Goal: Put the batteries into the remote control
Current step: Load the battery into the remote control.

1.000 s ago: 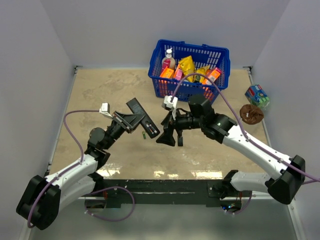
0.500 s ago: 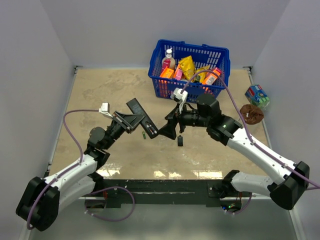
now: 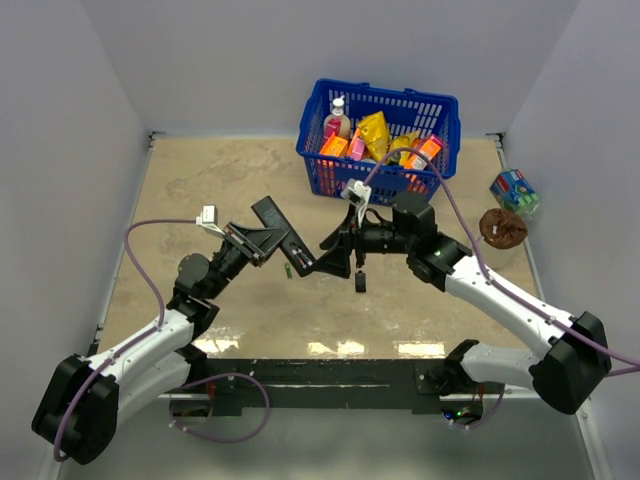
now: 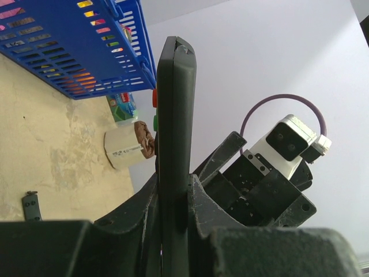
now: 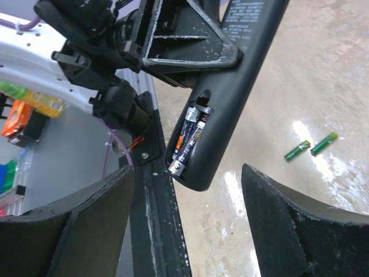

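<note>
My left gripper [image 3: 266, 241] is shut on the black remote control [image 3: 290, 245] and holds it above the table. In the left wrist view the remote [image 4: 174, 115] stands edge-on between the closed jaws of that gripper [image 4: 173, 187]. My right gripper [image 3: 329, 258] is open and empty just right of the remote's end. In the right wrist view this gripper [image 5: 190, 225] frames the remote [image 5: 242, 75], whose open compartment holds two dark batteries [image 5: 188, 140]. Two green batteries [image 5: 311, 145] lie on the table; they also show under the remote in the top view [image 3: 288, 270].
A small black cover piece [image 3: 359, 282] lies on the table below my right gripper, also in the left wrist view [image 4: 31, 206]. A blue basket [image 3: 340, 176] of packets stands at the back. A brown round thing [image 3: 503, 228] and a colourful box [image 3: 515, 190] sit at the right.
My right gripper has stayed at the remote's end, open. The small black cover piece still lies on the table. The left arm has not moved.
</note>
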You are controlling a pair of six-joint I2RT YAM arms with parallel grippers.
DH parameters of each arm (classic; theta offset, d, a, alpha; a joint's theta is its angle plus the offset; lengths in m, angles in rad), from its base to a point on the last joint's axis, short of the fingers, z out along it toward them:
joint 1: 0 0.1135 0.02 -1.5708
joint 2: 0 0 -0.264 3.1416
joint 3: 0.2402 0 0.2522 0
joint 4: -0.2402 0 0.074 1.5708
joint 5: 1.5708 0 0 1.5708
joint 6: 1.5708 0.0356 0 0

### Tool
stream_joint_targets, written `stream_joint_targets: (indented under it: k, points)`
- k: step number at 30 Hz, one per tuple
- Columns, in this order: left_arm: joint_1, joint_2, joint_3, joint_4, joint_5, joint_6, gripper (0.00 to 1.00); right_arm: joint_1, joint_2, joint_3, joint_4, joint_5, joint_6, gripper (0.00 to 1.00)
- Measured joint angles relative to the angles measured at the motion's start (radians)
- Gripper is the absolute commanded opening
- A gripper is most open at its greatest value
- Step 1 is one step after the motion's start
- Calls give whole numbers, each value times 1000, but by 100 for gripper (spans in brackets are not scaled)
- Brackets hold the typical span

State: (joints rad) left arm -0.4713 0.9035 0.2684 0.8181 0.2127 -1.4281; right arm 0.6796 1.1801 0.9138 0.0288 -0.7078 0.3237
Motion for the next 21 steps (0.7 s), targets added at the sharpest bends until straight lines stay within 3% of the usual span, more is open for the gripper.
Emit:
stream_joint_targets:
  k: [21]
  points:
    - [0, 9, 3, 4, 1, -1, 0, 0, 45, -40, 100, -48, 66, 61]
